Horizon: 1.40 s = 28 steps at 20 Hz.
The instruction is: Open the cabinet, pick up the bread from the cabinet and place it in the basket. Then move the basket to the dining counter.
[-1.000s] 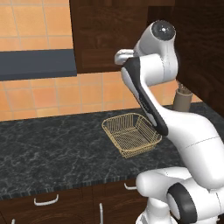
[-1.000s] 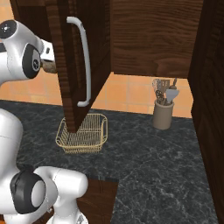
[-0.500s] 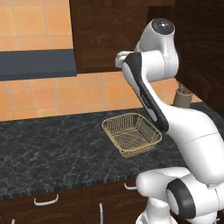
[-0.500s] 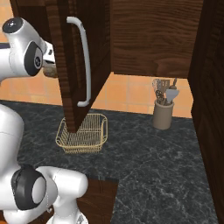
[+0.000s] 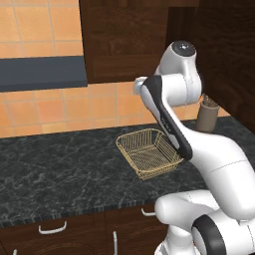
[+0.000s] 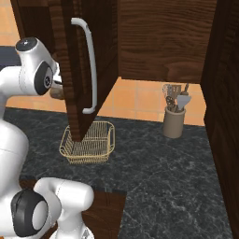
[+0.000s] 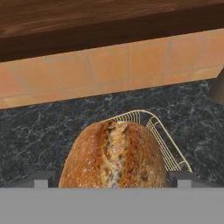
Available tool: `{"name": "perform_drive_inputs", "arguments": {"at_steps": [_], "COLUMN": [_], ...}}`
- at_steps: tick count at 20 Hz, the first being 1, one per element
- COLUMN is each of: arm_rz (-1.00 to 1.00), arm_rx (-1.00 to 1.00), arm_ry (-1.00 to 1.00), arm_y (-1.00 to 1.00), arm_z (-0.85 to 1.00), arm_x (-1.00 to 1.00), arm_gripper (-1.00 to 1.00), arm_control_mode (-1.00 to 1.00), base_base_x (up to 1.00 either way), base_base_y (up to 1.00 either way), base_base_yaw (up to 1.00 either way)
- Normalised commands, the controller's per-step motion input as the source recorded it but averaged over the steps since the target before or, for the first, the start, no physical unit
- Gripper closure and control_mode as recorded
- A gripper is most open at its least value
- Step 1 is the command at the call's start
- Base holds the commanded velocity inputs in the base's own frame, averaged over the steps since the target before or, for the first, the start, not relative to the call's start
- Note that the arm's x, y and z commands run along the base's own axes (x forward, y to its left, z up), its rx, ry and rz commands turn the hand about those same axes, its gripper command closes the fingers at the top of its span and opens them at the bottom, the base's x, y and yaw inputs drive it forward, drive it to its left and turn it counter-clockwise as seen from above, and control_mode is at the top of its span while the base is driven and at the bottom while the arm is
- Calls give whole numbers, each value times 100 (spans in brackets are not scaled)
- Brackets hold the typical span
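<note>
My jaws grip one bread [image 7: 114, 155] between them, wide apart. One basket [image 5: 149, 152] sits on the black counter [image 5: 55, 169] near its back edge, one utensil crock [image 6: 173, 122] farther along.

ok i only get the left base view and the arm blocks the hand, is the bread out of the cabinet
Observer: Yes. In the hand view the bread sits between the jaws, gripped and apparently clear of the counter.
Operator: and wheres the basket from there
Observer: The basket lies just beyond the bread, on the black counter, partly hidden by it.
Operator: door out of the way
Observer: The right base view shows the cabinet door swung wide open, its lower corner overlapping the basket in that view.
</note>
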Motion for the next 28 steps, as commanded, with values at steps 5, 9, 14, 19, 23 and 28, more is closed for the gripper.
{"name": "perform_drive_inputs", "arguments": {"at_steps": [5, 9, 14, 19, 23, 28], "arm_rz": [0, 0, 0, 0, 0, 0], "arm_rx": [2, 2, 3, 1, 0, 0], "arm_ry": [17, 19, 18, 13, 2, 0], "arm_y": [-8, -3, -9, -4, -5, -5], "arm_z": [-72, -66, -56, -73, -65, -54], "arm_x": [0, 0, 0, 0, 17, 51], "arm_gripper": [100, 100, 100, 100, 100, 100], "arm_control_mode": [-100, -100, -100, -100, -100, -100], "base_base_x": [0, 0, 0, 0, 0, 0], "base_base_y": [0, 0, 0, 0, 0, 0], "base_base_yaw": [0, 0, 0, 0, 0, 0]}}
